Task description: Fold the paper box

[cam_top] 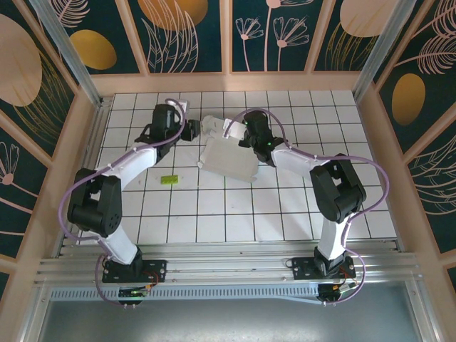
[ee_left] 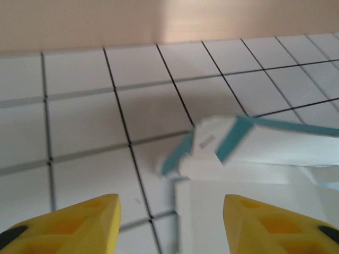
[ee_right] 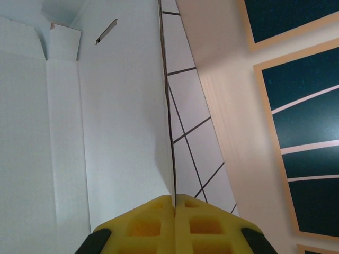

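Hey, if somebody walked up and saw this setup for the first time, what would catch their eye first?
The white paper box, teal on its flaps, sits in the middle of the table between the two arms and draws the eye first. The right gripper is pinched shut on one thin edge of it, while the left gripper hangs open facing its corner flaps. A small lime-green block lies apart on the tiles, left of the box.

1. I can read no text, brand, number or sign in any of my views.
2. The paper box (ee_left: pixel 275 148) has a small grey mark (ee_left: pixel 207 140) on one flap; it's too blurred to read.
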Controlling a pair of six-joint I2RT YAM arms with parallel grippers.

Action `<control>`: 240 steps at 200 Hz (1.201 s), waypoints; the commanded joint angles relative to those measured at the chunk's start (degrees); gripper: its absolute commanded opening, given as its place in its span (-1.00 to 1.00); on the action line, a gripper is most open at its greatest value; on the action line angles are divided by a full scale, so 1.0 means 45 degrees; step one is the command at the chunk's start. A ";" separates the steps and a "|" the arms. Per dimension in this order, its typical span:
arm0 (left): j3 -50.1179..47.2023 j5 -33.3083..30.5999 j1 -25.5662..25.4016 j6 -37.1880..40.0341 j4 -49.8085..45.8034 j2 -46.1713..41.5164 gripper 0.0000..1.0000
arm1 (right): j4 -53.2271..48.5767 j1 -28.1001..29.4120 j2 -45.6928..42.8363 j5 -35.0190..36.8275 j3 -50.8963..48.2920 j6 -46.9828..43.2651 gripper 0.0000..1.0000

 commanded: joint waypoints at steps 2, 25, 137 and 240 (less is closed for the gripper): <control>0.1091 0.0712 0.0393 0.3210 -0.1473 0.1191 0.06 | -0.1070 -0.0116 0.0326 -0.0442 0.0299 0.0393 -1.00; 0.2837 0.2821 0.0607 0.4712 -0.3325 0.2520 0.06 | -0.1230 -0.0134 0.0416 -0.0468 0.0461 0.0423 -1.00; 0.7302 0.3110 0.0684 0.3229 -0.5117 0.6425 -0.68 | -0.1757 -0.0115 0.0588 -0.0350 0.0764 0.0170 -1.00; 0.7484 0.5104 0.0662 -0.0699 -0.5755 0.5494 -1.00 | 0.0033 0.0630 0.1266 0.3285 0.0816 -0.0529 -1.00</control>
